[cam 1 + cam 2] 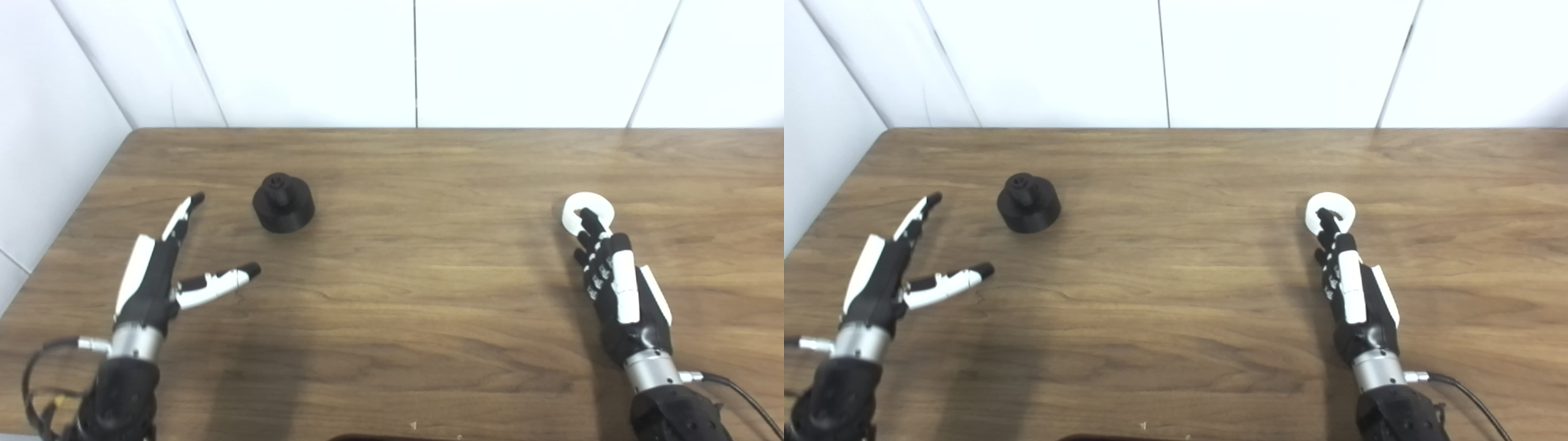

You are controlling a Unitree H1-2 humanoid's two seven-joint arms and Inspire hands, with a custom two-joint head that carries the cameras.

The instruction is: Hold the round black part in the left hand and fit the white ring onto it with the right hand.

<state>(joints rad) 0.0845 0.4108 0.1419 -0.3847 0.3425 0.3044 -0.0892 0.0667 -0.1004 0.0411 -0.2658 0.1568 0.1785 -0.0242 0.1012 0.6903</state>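
The round black part (283,203) stands upright on the wooden table (416,294), left of centre, with a small knob on top. My left hand (160,274) hovers just to its lower left, open, fingers and thumb spread and pointing toward it without touching. The white ring (589,208) lies low over the table on the right. My right hand (615,285) reaches it from below, fingers curled together on the ring's near rim with one dark fingertip over its hole. The ring's near edge is hidden by the fingertips.
White wall panels (416,61) close the table's far edge and left side. A cable (735,392) trails from the right wrist, and a wire loop (37,380) hangs at the left wrist. A dark object's edge (392,437) shows at the bottom.
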